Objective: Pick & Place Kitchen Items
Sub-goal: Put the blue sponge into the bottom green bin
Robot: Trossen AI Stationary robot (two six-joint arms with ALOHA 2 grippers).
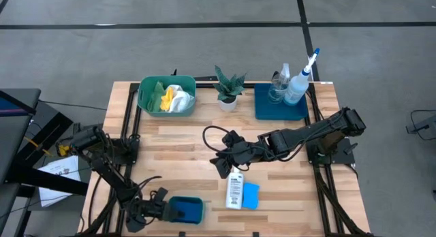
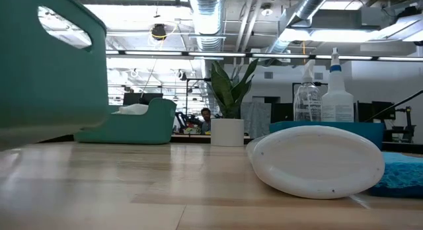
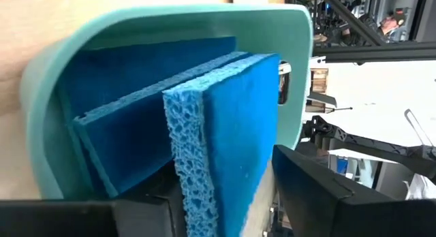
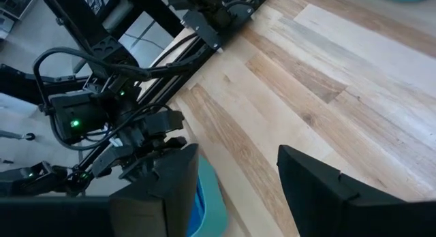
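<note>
Kitchen items, sorting in progress, judged partly complete.

Placed:
- Cloths (image 1: pixel 172 98), yellow, green and white, bunched inside the green tub (image 1: pixel 145 101) at the bench's 11 o'clock.
- Clear spray bottle (image 1: pixel 278 86) and white spray bottle with blue trigger (image 1: pixel 300 80), both upright on the dark blue tray (image 1: pixel 266 109) at 1 o'clock.
- Blue sponges (image 3: pixel 225 121), on edge in the near green tub (image 3: pixel 48 94) at 7 o'clock. One sponge sits between the fingers of the left pincer (image 3: pixel 225 203); whether it is still pinched or already let go cannot be told.

Outstanding:
- Small white bottle (image 1: pixel 234 189), lying on its side on the bare bench (image 1: pixel 170 155) at about 6 o'clock.
- One blue sponge (image 1: pixel 251 195), flat, touching the bottle on its 3 o'clock side.

Not for sorting: small potted plant (image 1: pixel 227 92), at 12 o'clock between tub and tray.

Right pincer (image 1: pixel 223 167): jaws spread, empty, well above the cap end of the small white bottle, toward 11 o'clock of it.

Assessment: most items are housed; two remain loose near the front edge. The right arm looks placed to take the bottle next, probably for the tray, though nothing confirms that destination.
</note>
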